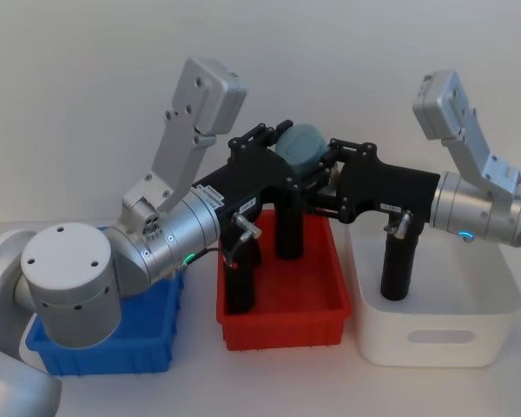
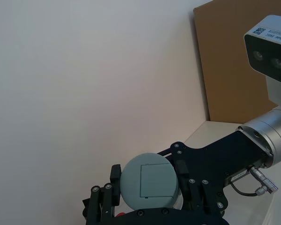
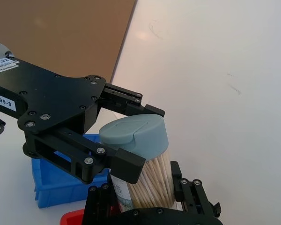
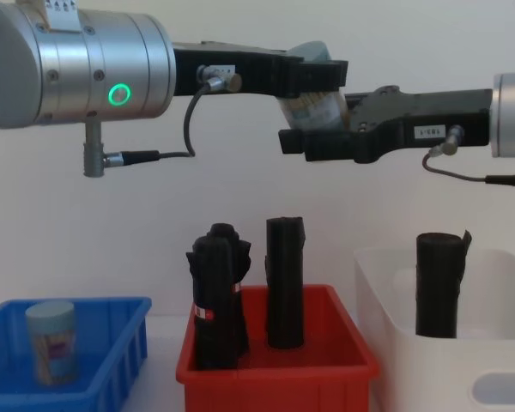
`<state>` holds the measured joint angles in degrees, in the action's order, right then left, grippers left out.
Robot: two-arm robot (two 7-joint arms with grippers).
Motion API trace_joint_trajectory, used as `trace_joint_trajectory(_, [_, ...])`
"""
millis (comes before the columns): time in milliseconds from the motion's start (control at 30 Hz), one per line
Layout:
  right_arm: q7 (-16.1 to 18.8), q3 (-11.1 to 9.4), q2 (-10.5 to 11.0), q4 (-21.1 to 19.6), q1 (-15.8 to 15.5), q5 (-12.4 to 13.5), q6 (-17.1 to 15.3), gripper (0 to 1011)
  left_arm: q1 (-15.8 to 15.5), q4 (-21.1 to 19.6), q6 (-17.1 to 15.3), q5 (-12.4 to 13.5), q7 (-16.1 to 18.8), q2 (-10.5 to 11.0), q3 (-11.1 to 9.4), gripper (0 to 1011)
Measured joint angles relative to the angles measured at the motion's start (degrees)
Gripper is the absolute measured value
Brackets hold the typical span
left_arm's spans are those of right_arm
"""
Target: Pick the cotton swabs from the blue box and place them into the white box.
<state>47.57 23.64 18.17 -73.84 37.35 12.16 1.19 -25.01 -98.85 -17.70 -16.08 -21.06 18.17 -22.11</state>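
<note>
From the head view, I saw both grippers meeting at the upper centre of the frame, above the red bin [image 1: 282, 300], with a jar of cotton swabs [image 1: 300, 146] between them. In the left wrist view, the left gripper [image 2: 147, 197] was clenched around the jar's lid end. In the right wrist view, the right gripper [image 3: 152, 206] had fingers either side of the jar body; whether they gripped, I cannot tell. The chest view showed a second jar [image 4: 50, 340] in the blue box [image 4: 112, 378], lower left, and the white box [image 4: 446, 360] at lower right. I'd confirm the right grip before releasing the left.
</note>
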Motion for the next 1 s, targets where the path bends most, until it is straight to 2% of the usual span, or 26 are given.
trace_joint_trajectory(400, [-0.04, 0.0, 0.0, -0.05, 0.0, 0.09, 0.0, 652, 0.0, 0.0, -0.04, 0.06, 0.0, 0.0, -0.01, 722])
trace_joint_trajectory(500, [-0.08, -0.04, -0.01, -0.12, 0.01, 0.19, 0.04, 652, 0.03, 0.04, -0.26, 0.1, -0.04, 0.01, -0.04, 776])
trace_joint_trajectory(767, [-0.32, -0.05, 0.08, -0.13, 0.0, 0.22, 0.16, 650, 0.02, 0.04, -0.23, 0.1, -0.04, 0.0, -0.04, 1003])
trace_joint_trajectory(1000, [-2.35, -0.48, 0.9, -0.94, -0.79, 0.46, 0.51, 650, 0.0, 0.03, -0.18, 0.11, -0.03, 0.0, -0.02, 1003])
